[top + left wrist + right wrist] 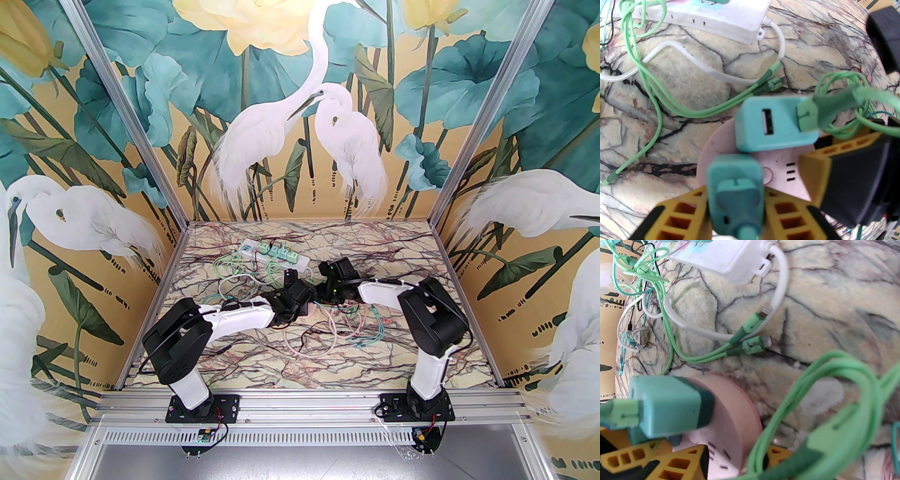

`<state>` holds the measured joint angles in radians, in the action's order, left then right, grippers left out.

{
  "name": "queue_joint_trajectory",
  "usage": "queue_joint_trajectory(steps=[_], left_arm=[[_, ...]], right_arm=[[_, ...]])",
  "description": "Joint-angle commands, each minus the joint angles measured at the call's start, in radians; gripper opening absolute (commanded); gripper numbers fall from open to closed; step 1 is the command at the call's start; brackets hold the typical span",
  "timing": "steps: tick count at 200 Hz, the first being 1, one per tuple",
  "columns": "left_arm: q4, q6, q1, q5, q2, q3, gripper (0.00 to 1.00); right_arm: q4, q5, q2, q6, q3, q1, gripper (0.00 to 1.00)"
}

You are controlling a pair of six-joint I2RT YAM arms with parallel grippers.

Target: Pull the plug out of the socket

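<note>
The jaws of the left gripper are clamping a teal plug in the pink socket; on the right gripper, open or closed, I cannot tell.

Tallies two robot arms, the left arm and the right arm. Tallies two power strips: one white strip and one round pink socket. Finds two teal USB chargers on the pink one, the far charger and the near charger, and what look like four teal plugs on the white one. Adds one thick white cord, at least three loose green connectors, and green cables too tangled to count.
</note>
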<state>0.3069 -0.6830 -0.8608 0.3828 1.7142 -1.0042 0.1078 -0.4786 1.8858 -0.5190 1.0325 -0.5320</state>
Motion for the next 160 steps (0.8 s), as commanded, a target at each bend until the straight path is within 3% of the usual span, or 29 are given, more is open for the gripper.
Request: queue_joint_trajectory(steps=[1, 47, 85, 113, 123, 160], left_arm=[[0.019, 0.013, 0.005, -0.037, 0.016, -0.020, 0.37], [0.009, 0.034, 0.005, -0.019, 0.019, -0.036, 0.40], [0.012, 0.043, 0.012, -0.004, 0.048, -0.057, 0.40], [0.018, 0.031, 0.017, -0.001, 0.060, -0.059, 0.32], [0.018, 0.028, 0.017, -0.005, 0.055, -0.059, 0.24], [-0.015, -0.017, 0.037, -0.080, -0.005, -0.036, 0.24]], right_arm=[[0.021, -0.029, 0.049, 0.014, 0.023, -0.033, 0.43], [0.085, 0.038, 0.091, 0.023, 0.032, -0.039, 0.32], [0.093, 0.064, 0.085, 0.027, 0.023, -0.039, 0.32], [0.103, 0.080, 0.083, 0.036, 0.021, -0.040, 0.30], [0.112, 0.089, 0.089, 0.040, 0.024, -0.040, 0.30], [0.127, 0.106, 0.123, 0.044, 0.031, -0.045, 0.28]])
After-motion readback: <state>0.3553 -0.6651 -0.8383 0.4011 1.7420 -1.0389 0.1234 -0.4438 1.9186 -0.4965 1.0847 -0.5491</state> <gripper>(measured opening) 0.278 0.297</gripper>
